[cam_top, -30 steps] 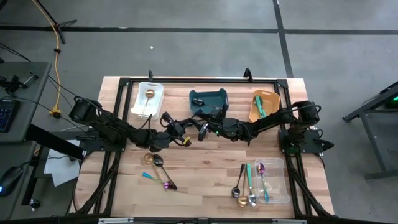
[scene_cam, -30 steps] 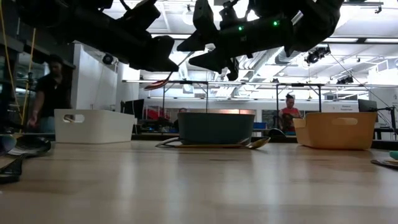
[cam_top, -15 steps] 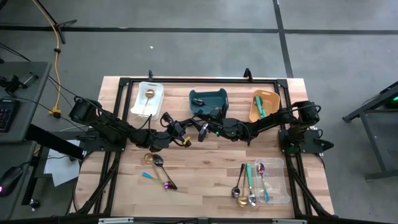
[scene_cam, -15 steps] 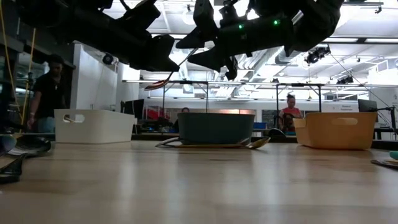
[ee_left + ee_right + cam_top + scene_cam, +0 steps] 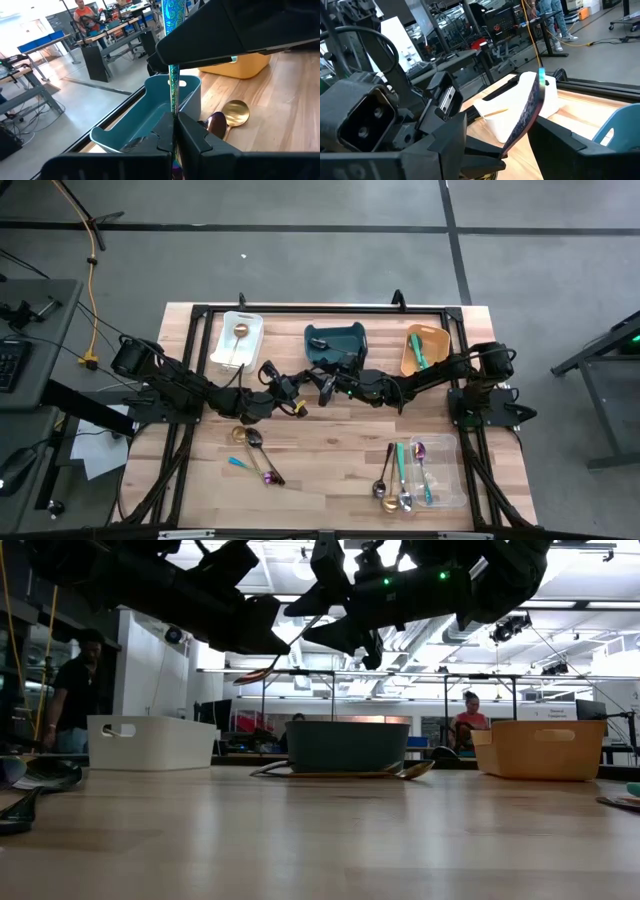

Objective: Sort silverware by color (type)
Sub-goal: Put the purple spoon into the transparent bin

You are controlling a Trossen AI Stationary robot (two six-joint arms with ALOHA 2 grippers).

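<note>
Mid-table, above surface, in front of teal bin (image 5: 336, 340): left gripper (image 5: 297, 406) clamped on iridescent utensil (image 5: 172, 75), held at a slant. Right gripper (image 5: 322, 390) meets it, fingers spread either side of same utensil (image 5: 527, 115). Remaining silverware (image 5: 255, 452) lying on table and in bins.

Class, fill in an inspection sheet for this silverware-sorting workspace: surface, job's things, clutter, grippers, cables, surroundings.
Surface: light wooden table holding a white rectangular bin, teal bin, orange bin and clear bin.
Job's things: iridescent purple utensil held aloft; loose silverware pile on the table's left; more silverware beside the clear bin.
Clutter: nothing seen.
Grippers: left gripper jaws shut on the utensil's handle; right gripper at its other end.
Cables: yellow cable beyond the table's left.
Surroundings: workshop; two people behind.
</note>
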